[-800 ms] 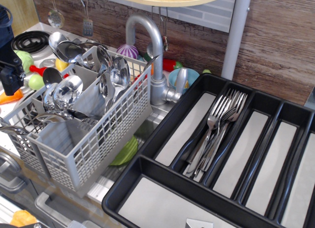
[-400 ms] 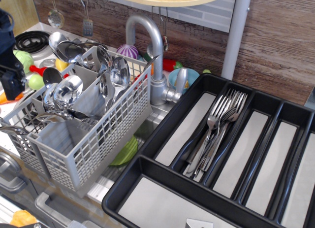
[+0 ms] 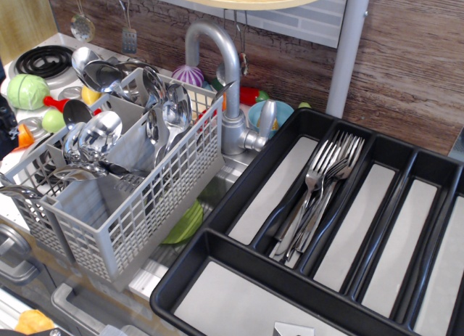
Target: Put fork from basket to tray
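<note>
The light grey lattice basket (image 3: pixel 138 205) stands at the left, over the sink edge. Several shiny spoon-like utensils stand head-up in its compartments. A spoon (image 3: pixel 101 128), with a broad rounded mirror-like head, is in a left compartment; others with similar heads (image 3: pixel 176 104) stand further back. The black tray (image 3: pixel 217 243) fills the lower right, and a bundle of four-tined forks (image 3: pixel 319 191) lies in its second long compartment. Only a dark sliver of the arm (image 3: pixel 4 125) shows at the left edge; its fingers are out of view.
A grey faucet (image 3: pixel 226 82) rises between basket and tray. Toy vegetables (image 3: pixel 27 91) and a stove burner (image 3: pixel 40 59) lie at the back left. A green item (image 3: pixel 185 223) sits in the sink beneath the basket. A grey post (image 3: pixel 348 49) stands behind the tray.
The black gripper, at the left of the basket earlier, has moved left and almost out of the picture. The basket, utensils and tray have not moved.
</note>
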`<state>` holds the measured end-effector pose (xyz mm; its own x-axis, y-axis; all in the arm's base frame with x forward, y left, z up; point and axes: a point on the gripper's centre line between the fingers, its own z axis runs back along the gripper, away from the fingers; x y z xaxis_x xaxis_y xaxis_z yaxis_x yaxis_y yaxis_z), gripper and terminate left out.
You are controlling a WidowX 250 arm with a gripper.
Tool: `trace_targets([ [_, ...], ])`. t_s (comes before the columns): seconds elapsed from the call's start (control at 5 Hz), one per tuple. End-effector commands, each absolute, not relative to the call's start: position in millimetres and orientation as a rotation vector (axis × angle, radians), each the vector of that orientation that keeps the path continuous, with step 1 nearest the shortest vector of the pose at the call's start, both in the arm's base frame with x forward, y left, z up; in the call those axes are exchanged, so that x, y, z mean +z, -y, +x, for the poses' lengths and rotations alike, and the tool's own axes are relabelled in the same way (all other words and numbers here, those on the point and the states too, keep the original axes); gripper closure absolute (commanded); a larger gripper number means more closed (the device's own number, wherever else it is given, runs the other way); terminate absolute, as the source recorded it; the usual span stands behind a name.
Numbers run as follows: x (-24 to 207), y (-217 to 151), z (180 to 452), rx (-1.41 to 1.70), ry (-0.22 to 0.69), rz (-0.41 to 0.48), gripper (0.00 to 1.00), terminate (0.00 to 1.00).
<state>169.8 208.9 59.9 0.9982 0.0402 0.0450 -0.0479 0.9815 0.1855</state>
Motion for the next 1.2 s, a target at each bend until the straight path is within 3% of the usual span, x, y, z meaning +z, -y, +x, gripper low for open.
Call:
trace_targets([
  [0.0, 60, -218, 156, 0.006, 0.025, 0.255, 0.00, 0.00],
  [0.2, 51, -224, 143, 0.040, 0.034, 0.273, 0.00, 0.00],
  [0.4, 45, -226, 133, 0.091, 0.037, 0.224, 0.00, 0.00],
  [0.6, 37, -229, 133, 0.121, 0.027, 0.179, 1.00, 0.00],
  [0.8, 37, -229, 136, 0.133, 0.028, 0.167, 1.00, 0.00],
  [1.0, 53, -223, 138, 0.150, 0.018, 0.186, 1.00, 0.00],
])
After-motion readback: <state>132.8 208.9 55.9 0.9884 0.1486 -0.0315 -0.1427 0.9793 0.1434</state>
